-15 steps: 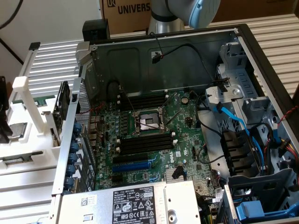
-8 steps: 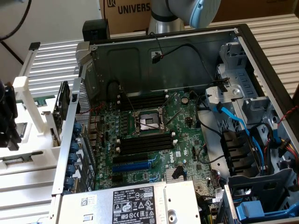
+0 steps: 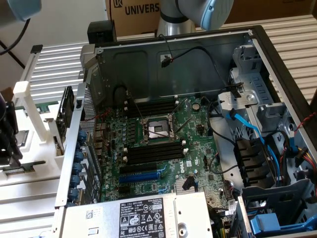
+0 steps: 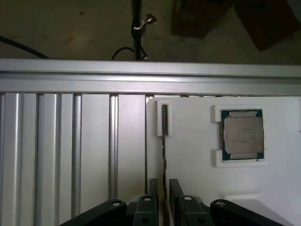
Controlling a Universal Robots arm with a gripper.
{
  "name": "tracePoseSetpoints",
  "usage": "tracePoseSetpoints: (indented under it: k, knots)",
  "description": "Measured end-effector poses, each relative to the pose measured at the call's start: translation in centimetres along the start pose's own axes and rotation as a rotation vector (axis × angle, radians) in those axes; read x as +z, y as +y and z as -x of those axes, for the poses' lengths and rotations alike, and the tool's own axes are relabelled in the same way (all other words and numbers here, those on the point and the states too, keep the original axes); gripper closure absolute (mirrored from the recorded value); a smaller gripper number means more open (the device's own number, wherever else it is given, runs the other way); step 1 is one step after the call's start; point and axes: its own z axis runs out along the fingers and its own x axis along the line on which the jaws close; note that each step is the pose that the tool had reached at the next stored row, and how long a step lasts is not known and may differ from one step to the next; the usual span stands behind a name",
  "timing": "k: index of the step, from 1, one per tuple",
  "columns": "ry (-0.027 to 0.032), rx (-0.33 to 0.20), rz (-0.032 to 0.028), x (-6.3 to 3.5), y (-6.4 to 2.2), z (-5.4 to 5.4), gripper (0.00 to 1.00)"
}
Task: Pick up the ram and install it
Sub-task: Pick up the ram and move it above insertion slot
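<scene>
White tray (image 4: 197,155): claw (image 4: 163,184) narrowly open, astride the on-edge ram (image 4: 164,136).

silver-grey tubular arm joint (image 3: 172,20), pale blue end caps (image 3: 218,12), matte black gripper (image 4: 163,188), round pivot screws (image 4: 116,204) on its linkages

The ram (image 4: 164,150) shows edge-on as a thin, dark strip standing on its long edge. One end sits in a slotted white holder (image 4: 159,108). The other end lies between the parted fingers of the gripper (image 4: 163,187).
</scene>
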Motion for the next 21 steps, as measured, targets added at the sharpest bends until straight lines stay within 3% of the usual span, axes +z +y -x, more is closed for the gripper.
tracePoseSetpoints:
  k: [3,13,15,17,18,21]
  knots:
    - [0.0004,-0.001,-0.0026,0.24,0.00,0.5,0.76]
    - [0.0046,-0.004,-0.0131,0.71,-0.16,0.5,0.76]
    - [0.0062,-0.004,-0.0189,0.79,-0.19,0.5,0.76]
    - [0.0091,-0.005,-0.0359,1.05,-0.22,0.5,0.76]
    - [0.0093,-0.006,-0.0394,1.35,-0.24,0.4,0.76]
    - [0.0095,-0.007,-0.0395,1.92,-0.35,0.4,0.76]
